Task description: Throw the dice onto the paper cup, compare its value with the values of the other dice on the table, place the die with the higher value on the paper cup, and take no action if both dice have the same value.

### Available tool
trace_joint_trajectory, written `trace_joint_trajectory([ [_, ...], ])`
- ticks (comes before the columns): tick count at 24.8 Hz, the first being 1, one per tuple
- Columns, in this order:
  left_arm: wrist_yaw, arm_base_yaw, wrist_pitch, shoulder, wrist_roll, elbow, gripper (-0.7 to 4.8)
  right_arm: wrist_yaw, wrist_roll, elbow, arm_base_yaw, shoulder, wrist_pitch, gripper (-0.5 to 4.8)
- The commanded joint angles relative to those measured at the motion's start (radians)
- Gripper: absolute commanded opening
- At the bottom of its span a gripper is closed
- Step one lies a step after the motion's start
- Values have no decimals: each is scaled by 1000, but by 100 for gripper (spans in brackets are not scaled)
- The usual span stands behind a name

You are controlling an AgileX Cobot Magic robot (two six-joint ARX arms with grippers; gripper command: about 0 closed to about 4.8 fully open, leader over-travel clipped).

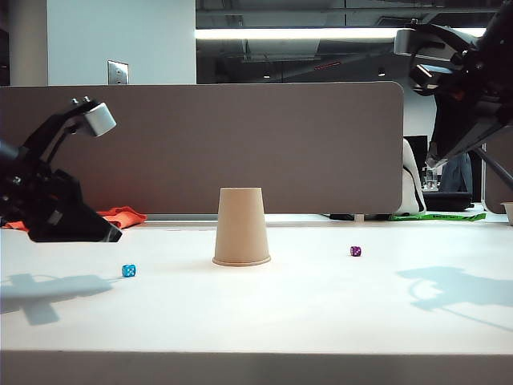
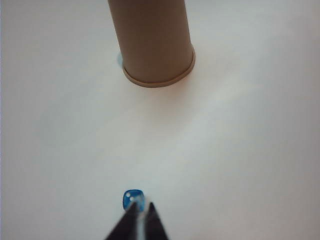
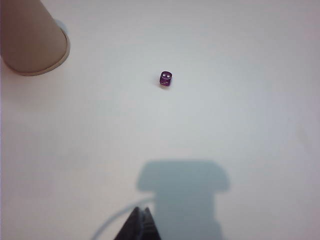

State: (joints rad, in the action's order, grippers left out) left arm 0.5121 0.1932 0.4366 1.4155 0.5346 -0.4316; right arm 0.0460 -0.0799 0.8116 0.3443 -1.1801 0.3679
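You're seeing the blue die (image 1: 129, 270) sitting at 8 o'clock from the inverted paper cup (image 1: 241, 227), on the table (image 1: 304, 321). It's tiny, hard, slick, so pinch opposite flat faces. Left gripper (image 2: 139, 212) is hovering by it, pinched together, empty; right gripper (image 3: 140, 220) too, up high.

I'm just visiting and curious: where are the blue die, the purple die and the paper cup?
blue die (image 1: 128, 270), exterior view, its front face.
purple die (image 3: 166, 78), right wrist view, its top face.
paper cup (image 1: 240, 226), exterior view, middle of its side wall.
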Motion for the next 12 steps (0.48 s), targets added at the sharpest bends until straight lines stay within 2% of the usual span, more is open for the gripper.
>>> trace_joint_trajectory([
  [1, -5, -2, 71, -3, -16, 21, 32, 1, -3, 6, 2, 5, -6, -1],
  [3, -29, -2, 106, -3, -43, 26, 63, 1, -3, 6, 2, 5, -6, -1],
  [9, -36, -2, 126, -3, -72, 26, 73, 1, -3, 6, 2, 5, -6, -1],
  [10, -36, -2, 126, -3, -72, 26, 112, 1, -3, 6, 2, 5, -6, -1],
  [12, -32, -2, 126, -3, -72, 26, 236, 1, -3, 6, 2, 5, -6, -1],
])
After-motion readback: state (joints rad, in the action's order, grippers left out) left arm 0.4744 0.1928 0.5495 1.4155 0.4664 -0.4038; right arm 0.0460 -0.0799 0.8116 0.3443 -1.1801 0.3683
